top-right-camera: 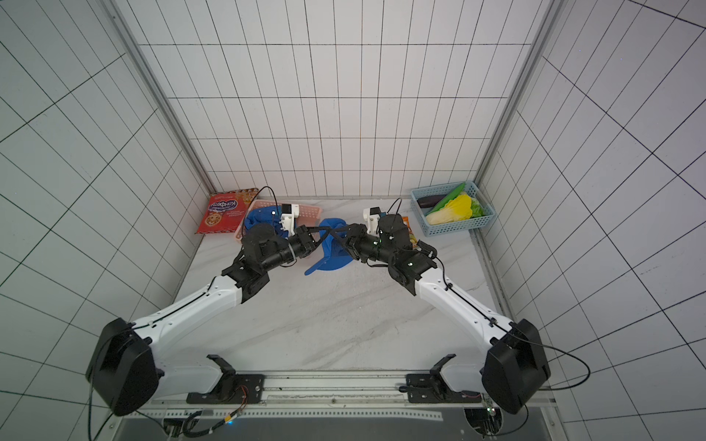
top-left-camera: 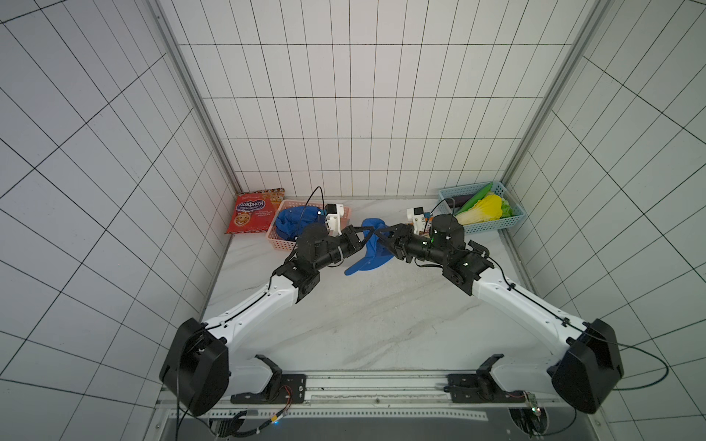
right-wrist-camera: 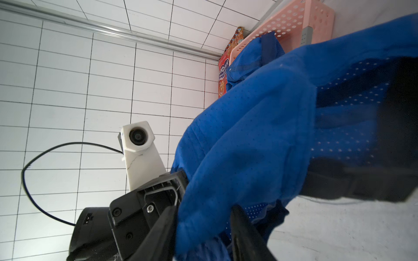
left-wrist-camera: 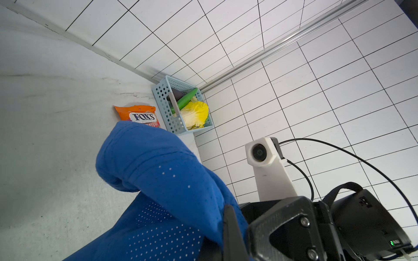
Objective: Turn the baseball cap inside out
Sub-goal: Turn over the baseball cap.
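Two baskets flanked the far edge of the table [top-left-camera: 382,317]: a pink basket [top-left-camera: 276,241] holding blue cloth [top-left-camera: 290,223] beside a red biscuit packet [top-left-camera: 252,214], and a blue basket [top-left-camera: 493,226] of vegetables with an orange sweet bag [left-wrist-camera: 138,113] near it. Between them the baseball cap [top-left-camera: 372,256] hung, brim pointing near-left. Open marble stretched toward the arm bases. Both arms reached inward and met at the cap. The left gripper [top-left-camera: 368,231] was clamped on the crown's cloth. The right gripper [top-left-camera: 382,233] had its fingers [right-wrist-camera: 244,228] apart with cloth bunched between them; whether they pinched it could not be told.
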Action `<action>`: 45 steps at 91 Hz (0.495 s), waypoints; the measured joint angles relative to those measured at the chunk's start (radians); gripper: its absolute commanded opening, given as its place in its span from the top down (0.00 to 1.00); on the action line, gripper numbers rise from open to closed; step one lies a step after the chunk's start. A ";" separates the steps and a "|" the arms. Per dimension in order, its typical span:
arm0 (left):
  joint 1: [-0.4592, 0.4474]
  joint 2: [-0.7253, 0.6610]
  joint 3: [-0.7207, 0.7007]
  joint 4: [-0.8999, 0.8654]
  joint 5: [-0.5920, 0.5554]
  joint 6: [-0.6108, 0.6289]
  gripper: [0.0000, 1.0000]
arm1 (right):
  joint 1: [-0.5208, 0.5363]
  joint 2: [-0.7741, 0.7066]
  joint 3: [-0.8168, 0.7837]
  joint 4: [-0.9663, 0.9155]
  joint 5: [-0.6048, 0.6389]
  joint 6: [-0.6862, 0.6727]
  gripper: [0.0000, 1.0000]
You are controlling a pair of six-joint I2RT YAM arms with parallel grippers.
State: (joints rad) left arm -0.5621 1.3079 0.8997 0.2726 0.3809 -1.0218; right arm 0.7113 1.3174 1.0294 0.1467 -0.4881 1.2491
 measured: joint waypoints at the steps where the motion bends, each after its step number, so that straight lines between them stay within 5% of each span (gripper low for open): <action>1: 0.000 0.000 0.000 0.000 0.000 0.000 1.00 | 0.001 0.000 0.000 0.002 0.000 0.001 0.66; 16: 0.000 0.000 0.003 -0.003 0.000 -0.002 1.00 | 0.005 0.001 -0.001 0.027 -0.002 -0.001 0.99; 22: 0.000 0.000 0.005 -0.004 0.000 -0.004 1.00 | 0.006 0.001 -0.002 0.035 -0.002 0.003 1.00; 35: 0.000 -0.003 0.007 -0.011 0.000 -0.001 0.33 | 0.006 0.000 -0.002 0.047 -0.001 -0.018 1.00; 45: 0.008 -0.021 0.000 -0.034 0.000 0.018 0.13 | -0.007 -0.006 -0.003 0.051 0.000 -0.039 1.00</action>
State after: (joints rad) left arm -0.5545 1.2869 0.9001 0.2386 0.3813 -1.0042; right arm 0.7044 1.3117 1.0264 0.1974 -0.4881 1.2106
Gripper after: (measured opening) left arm 0.772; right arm 0.056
